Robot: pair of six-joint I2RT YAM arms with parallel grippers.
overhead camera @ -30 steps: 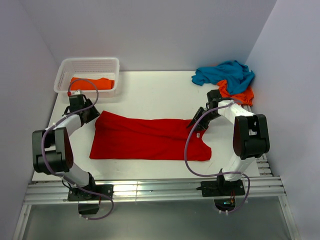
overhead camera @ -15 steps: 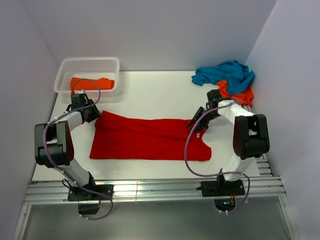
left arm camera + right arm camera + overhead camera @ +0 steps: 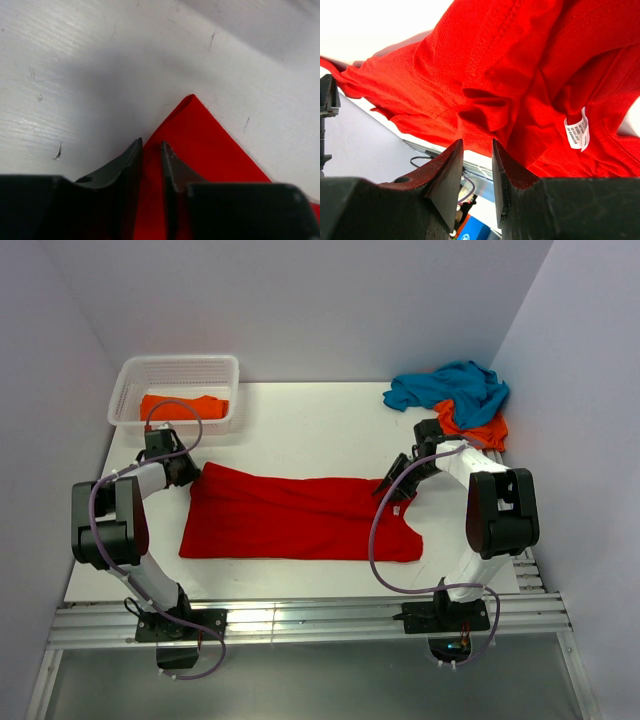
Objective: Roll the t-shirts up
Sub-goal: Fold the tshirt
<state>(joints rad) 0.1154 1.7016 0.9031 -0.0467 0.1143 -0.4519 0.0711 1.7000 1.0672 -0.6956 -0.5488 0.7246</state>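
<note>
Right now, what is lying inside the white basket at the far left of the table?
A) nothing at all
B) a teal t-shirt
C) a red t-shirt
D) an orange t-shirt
D: an orange t-shirt lies inside the white basket. The teal t-shirt is heaped at the far right corner, and the red t-shirt is spread on the table between the arms.

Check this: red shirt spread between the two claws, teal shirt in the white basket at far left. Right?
Not quite. The white basket holds an orange shirt, not a teal one, as the top external view shows. The rest holds: the red shirt lies spread between the left claw and right claw, and the basket sits at far left.
</note>
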